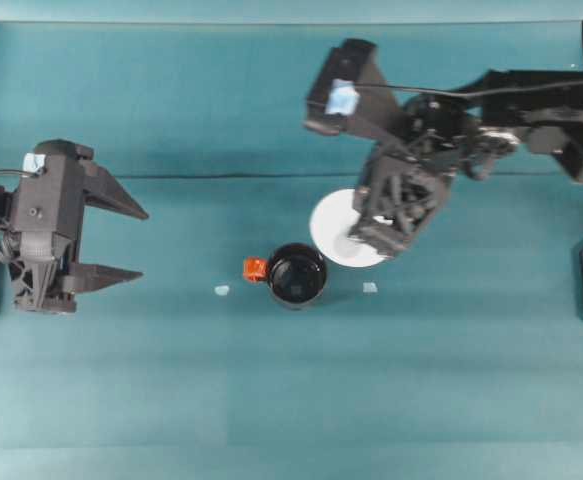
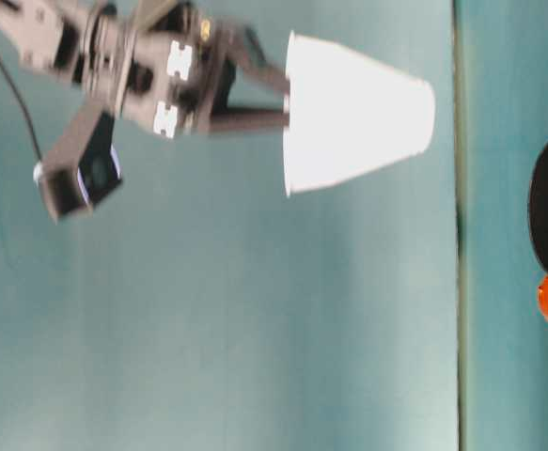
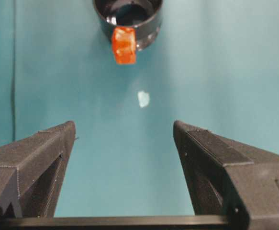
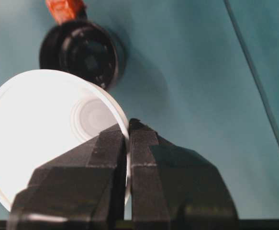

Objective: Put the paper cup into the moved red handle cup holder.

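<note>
Now, the scene as it stands:

Right gripper: pinched tight on the rim of the paper cup, one finger inside the wall and one outside, seen closely from the right wrist camera.

Paper cup: held clear of the table, mouth up and base down in the table-level view; from overhead its white rim sits just up and right of the holder, partly under the right arm.

Red handle cup holder: standing upright on the teal table near the middle, open and with nothing inside, its orange-red handle tab pointing toward the left arm.

Cup versus holder: apart; the cup's base hangs above the table, off to one side of the holder's mouth, not inside it.

Left gripper: spread wide, holding nothing, at the left edge of the table, well away from the holder; its wrist camera looks straight at the handle tab.

Small pale scraps: one left of the holder, one right.
</note>
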You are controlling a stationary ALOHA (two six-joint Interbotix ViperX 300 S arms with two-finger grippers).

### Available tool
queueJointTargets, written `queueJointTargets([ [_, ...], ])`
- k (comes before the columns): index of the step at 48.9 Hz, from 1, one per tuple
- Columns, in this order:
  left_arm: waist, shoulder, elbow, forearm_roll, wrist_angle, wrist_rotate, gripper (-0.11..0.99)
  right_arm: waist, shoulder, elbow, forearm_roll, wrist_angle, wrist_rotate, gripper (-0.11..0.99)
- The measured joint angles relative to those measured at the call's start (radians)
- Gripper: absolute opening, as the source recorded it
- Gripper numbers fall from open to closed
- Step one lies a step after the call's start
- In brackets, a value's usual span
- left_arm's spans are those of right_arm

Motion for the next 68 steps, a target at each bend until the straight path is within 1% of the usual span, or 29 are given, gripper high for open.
queueJointTargets([
  [1,0.0,-0.002,0.0,-0.002,-0.002,0.0,0.85,0.002,0.008,-0.006,0.0,-0.002,0.0,-0.11],
  [6,0.0,0.0,0.0,0.0,0.0,0.0,0.85,0.006,0.049,-0.034,-0.002,-0.017,0.0,-0.11],
  [9,0.0,0.0,0.0,-0.002,0.0,0.0,0.85,0.009,0.074,-0.044,-0.003,-0.035,0.0,-0.11],
  [11,0.0,0.0,0.0,0.0,0.0,0.002,0.85,0.011,0.087,-0.048,-0.003,-0.051,0.0,-0.11],
  [12,0.0,0.0,0.0,-0.002,0.0,0.0,0.85,0.012,0.095,-0.048,-0.006,-0.058,0.0,-0.11],
  [13,0.0,0.0,0.0,0.0,0.0,0.0,0.85,0.014,0.103,-0.048,-0.009,-0.066,0.0,-0.11],
  [17,0.0,0.0,0.0,0.0,0.0,0.0,0.85,0.02,0.127,-0.044,-0.017,-0.097,0.0,-0.11],
  [23,0.0,0.0,0.003,-0.002,-0.002,0.0,0.85,0.028,0.172,-0.021,-0.018,-0.15,0.0,-0.11],
  [28,0.0,0.0,0.006,0.0,0.0,0.0,0.85,0.038,0.207,-0.002,-0.02,-0.192,0.0,-0.11],
  [32,0.0,0.0,0.006,-0.002,0.0,0.0,0.85,0.051,0.229,0.008,-0.018,-0.213,0.0,-0.11],
  [33,0.0,-0.002,0.006,-0.002,0.0,0.0,0.85,0.055,0.233,0.011,-0.02,-0.219,0.0,-0.11],
  [34,0.0,0.0,0.006,0.0,0.0,0.0,0.85,0.057,0.235,0.012,-0.02,-0.224,0.0,-0.11],
  [37,0.0,0.0,0.006,-0.002,0.0,0.0,0.85,0.064,0.239,0.015,-0.02,-0.238,0.0,-0.11],
  [39,0.0,0.0,0.006,0.0,0.0,0.0,0.85,0.066,0.242,0.018,-0.02,-0.247,0.0,-0.11],
  [40,0.0,0.0,0.006,-0.002,0.0,0.0,0.85,0.066,0.244,0.021,-0.021,-0.252,0.0,-0.11],
  [42,0.0,0.0,0.006,0.0,0.0,0.0,0.85,0.066,0.247,0.025,-0.02,-0.255,0.0,-0.11],
  [43,0.0,0.0,0.008,-0.002,-0.002,0.0,0.85,0.066,0.247,0.026,-0.02,-0.256,0.0,-0.11],
  [45,0.0,-0.002,0.006,0.0,0.0,0.002,0.85,0.064,0.247,0.026,-0.023,-0.258,0.0,-0.11],
  [52,0.0,0.0,0.008,-0.002,0.0,0.0,0.85,0.064,0.249,0.028,-0.031,-0.261,0.0,-0.11],
  [53,0.0,0.0,0.008,0.0,-0.002,0.0,0.85,0.064,0.249,0.026,-0.031,-0.262,0.0,-0.11],
  [57,0.0,0.0,0.006,-0.002,0.0,0.0,0.85,0.066,0.249,0.028,-0.032,-0.261,0.0,-0.11],
  [68,0.0,0.0,0.008,0.0,0.0,0.0,0.85,0.064,0.249,0.026,-0.031,-0.25,0.0,-0.1],
])
